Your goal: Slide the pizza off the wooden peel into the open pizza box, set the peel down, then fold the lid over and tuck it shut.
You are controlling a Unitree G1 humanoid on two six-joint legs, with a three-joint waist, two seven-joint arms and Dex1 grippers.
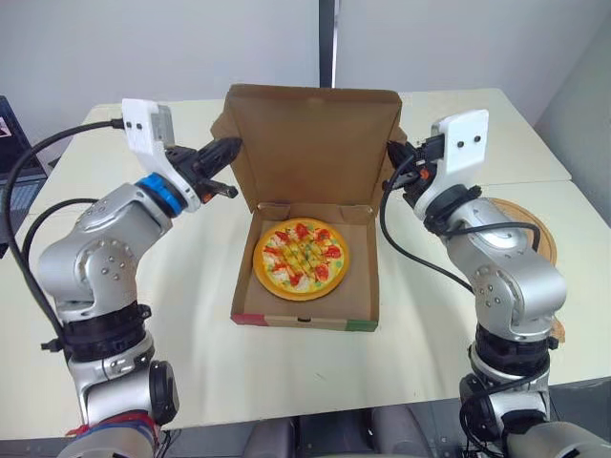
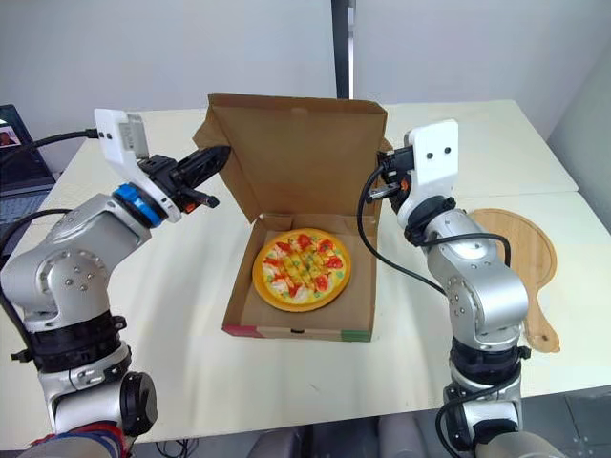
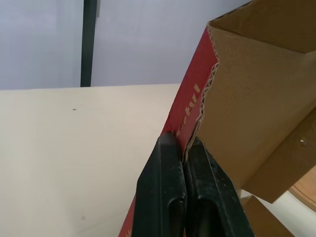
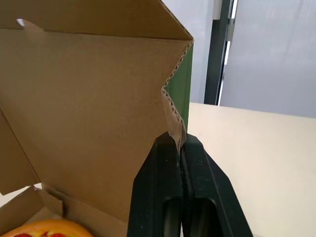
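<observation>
Two clamped on lid (image 1: 315,143): left claw (image 3: 183,143), right claw (image 4: 180,140) | lid upright | pizza (image 1: 302,260) seemingly whole, in box (image 1: 305,320)

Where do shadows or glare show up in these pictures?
Left eye view: even, soft light; only a thin shadow on the table under the pizza box front. Right wrist view: green outer face of the lid sits dark against the bright wall. No strong glare on the pizza.

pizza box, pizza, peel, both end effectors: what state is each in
pizza box: open, base flat
lid: standing upright, not yet folded
pizza: flat inside the box
peel: set down flat, nothing on it
left end effector: shut on lid's side edge
right end effector: shut on lid's other side edge
</observation>
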